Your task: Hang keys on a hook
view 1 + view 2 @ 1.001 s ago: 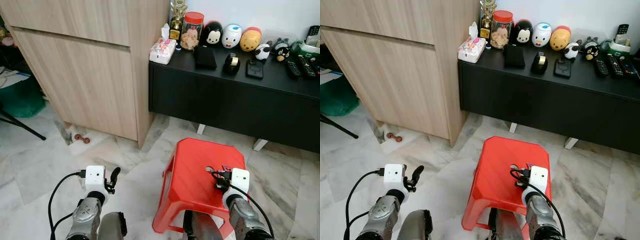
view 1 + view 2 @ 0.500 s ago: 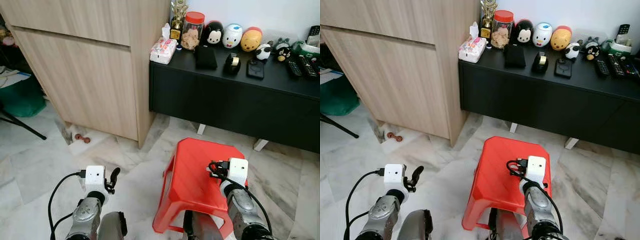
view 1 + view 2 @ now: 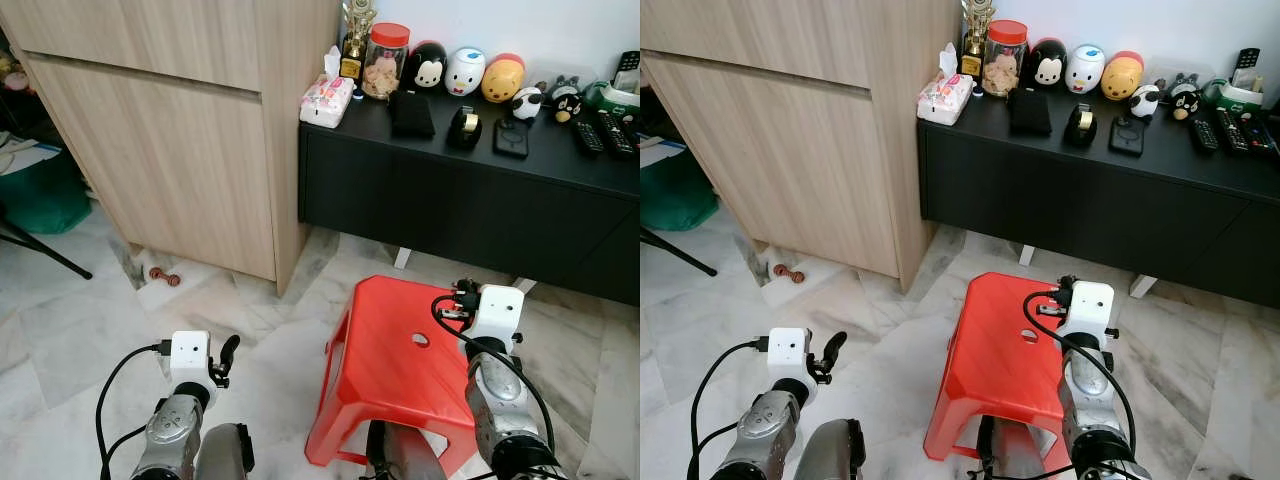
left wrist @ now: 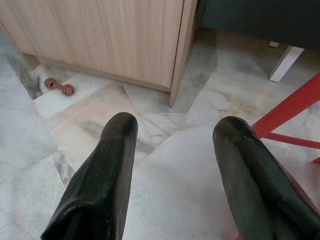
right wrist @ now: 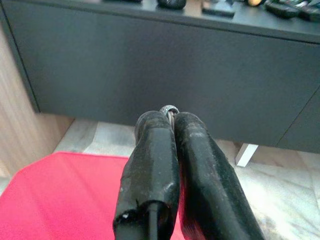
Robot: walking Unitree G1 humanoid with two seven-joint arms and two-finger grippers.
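Small silver key ring [image 5: 170, 109] peeking between fingertips of clenched right end effector [image 5: 172, 120] above red stool [image 3: 395, 375], black cabinet [image 3: 470, 205] just ahead, left end effector [image 4: 175, 135] spread over bare marble floor [image 3: 80, 330]

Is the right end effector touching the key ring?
Touching. The right wrist view shows the right end effector shut, its fingertips pinching the metal key ring.

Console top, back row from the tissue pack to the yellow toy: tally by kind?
tissue pack: 1
trophy: 1
red-lidded jar: 1
egg-shaped character toys: 3
Total: 6
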